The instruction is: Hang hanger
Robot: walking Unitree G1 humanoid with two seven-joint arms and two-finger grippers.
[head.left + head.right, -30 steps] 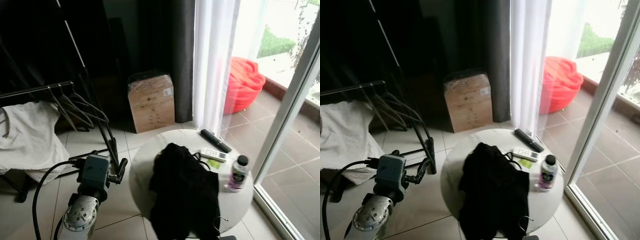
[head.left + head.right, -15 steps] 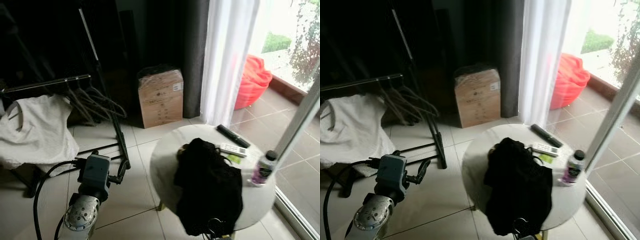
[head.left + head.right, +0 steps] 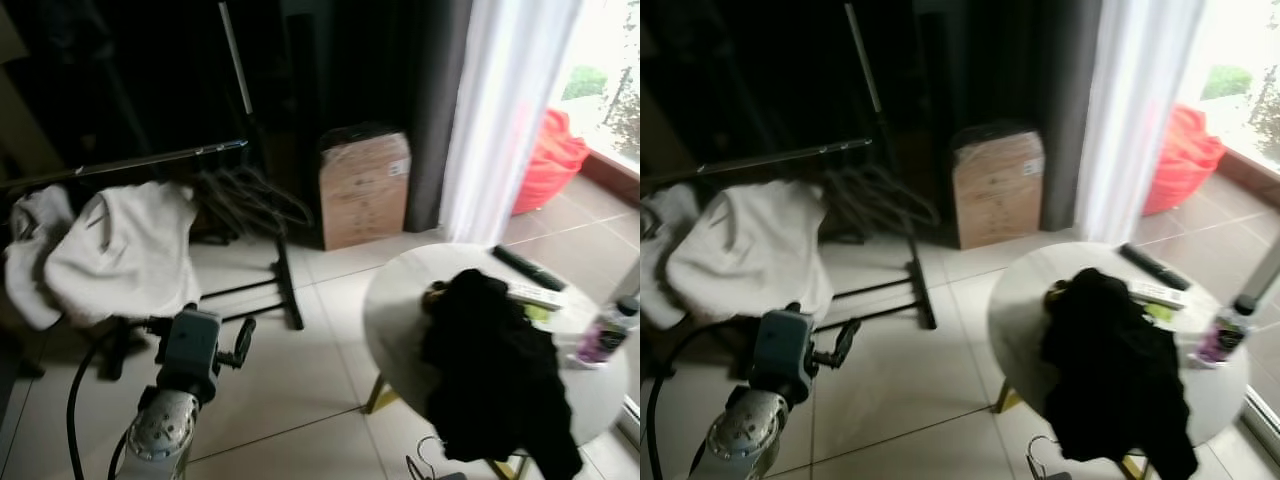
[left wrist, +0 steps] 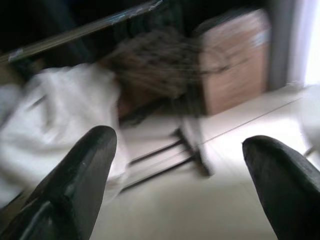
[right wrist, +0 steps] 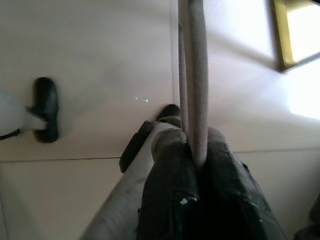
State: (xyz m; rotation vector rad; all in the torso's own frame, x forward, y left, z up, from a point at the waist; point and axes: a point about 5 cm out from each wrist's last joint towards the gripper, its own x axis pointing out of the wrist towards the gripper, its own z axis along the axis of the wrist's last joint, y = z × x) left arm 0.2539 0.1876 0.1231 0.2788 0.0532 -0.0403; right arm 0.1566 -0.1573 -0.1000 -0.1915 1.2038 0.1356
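- Swinging toward the robot's left, the head camera is now sliding the round surface [image 3: 400, 300] and the cardboard box [image 3: 365, 185] to the right of the picture, while the clothes rack [image 3: 150, 160] is coming nearer the middle; that is the camera turning, not the things moving.
- Raised in front of the body, the left gripper [image 4: 182, 175] is pointing at the rack with its fingers [image 4: 85, 175] spread wide and nothing between them.
- Hanging low beside the surface, the right gripper [image 5: 197, 160] is pinching a pale hanger [image 5: 195, 75] tightly between its fingers; the hanger's wire hook [image 3: 425, 455] is poking up at the bottom edge of the left eye view.
- By my judgement, the task is sitting at its carrying stage: the hanger is picked up, but it is well apart from the rack's rail, so the approach, the lift and the hooking-on are all left to do.
- Hanging from the rail is a white garment [image 3: 110, 250], with a bunch of dark hangers [image 3: 250, 195] beside it.
- Lying on the surface are a black garment [image 3: 490, 360], two remotes and a small bottle [image 3: 605, 335].
- Taped shut, the box is hiding whatever it is holding.
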